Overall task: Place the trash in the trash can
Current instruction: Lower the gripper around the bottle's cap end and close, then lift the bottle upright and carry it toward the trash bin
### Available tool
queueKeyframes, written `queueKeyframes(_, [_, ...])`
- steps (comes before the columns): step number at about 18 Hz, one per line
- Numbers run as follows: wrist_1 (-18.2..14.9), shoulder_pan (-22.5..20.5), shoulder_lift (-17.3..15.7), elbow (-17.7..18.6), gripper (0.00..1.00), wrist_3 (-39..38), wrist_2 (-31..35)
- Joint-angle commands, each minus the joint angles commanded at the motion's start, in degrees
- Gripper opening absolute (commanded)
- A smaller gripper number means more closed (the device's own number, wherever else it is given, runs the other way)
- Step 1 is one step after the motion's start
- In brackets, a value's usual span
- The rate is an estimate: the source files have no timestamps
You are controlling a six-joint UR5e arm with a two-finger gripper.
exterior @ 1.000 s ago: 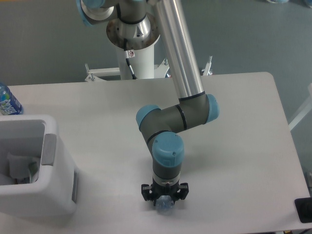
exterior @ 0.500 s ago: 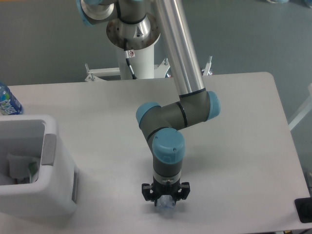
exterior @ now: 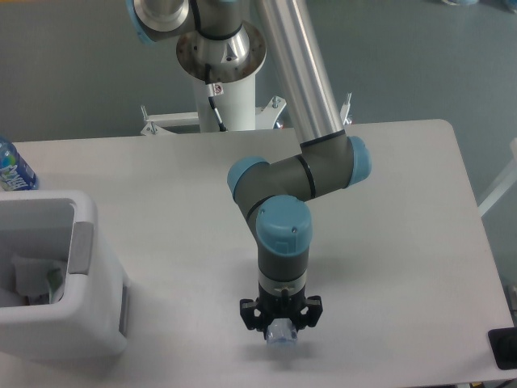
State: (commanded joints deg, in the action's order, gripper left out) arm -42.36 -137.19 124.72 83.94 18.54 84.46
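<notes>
- The crushed bottle (exterior: 280, 334) shows only as a small clear, bluish-white end, seen just under my wrist at the near edge of the table (exterior: 404, 242). Most of its body is hidden by my arm, so I cannot tell its full shape.
- My gripper (exterior: 280, 330) points down at a slight tilt, with its black body around this bottle end. The bottle sits between my fingers, and they appear to pinch it, though the fingertips themselves are hard to see from this camera.
- The bottle is a little above the table.
- The trash can (exterior: 48, 323) is a white boxy bin with rounded corners at the near left, well apart from my gripper. On its right rim there is a grey panel (exterior: 81, 246).
- Inside the trash can lies a pale crumpled wrapper (exterior: 28, 283), translucent white, low in the opening. Something small and greenish shows beside it, but it is too small to tell what it is.
- A water bottle (exterior: 11, 166) with a blue label stands at the far left edge, behind the trash can.
</notes>
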Motion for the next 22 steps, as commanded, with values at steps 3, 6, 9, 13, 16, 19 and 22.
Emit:
queueKeyframes(3, [0.2, -0.6, -2.1, -1.9, 0.55, -1.7, -0.4])
queueKeyframes(6, [0.5, -1.0, -2.5, -6.9, 0.55, -9.8, -1.9])
queueKeyframes(9, [0.6, -1.1, -3.0, -11.5, 0.55, -16.1, -3.3])
queueKeyframes(13, [2.8, -0.4, -5.5, -12.9, 0.55, -22.2, -4.2])
queueKeyframes(16, [3.0, 1.7, -7.2, -13.3, 0.55, -23.6, -4.2])
queueKeyframes(19, [4.3, 3.2, -9.6, -13.8, 0.55, -23.6, -4.3])
queueKeyframes(22, [5.3, 5.3, -11.6, -14.9, 0.55, -23.6, -4.3])
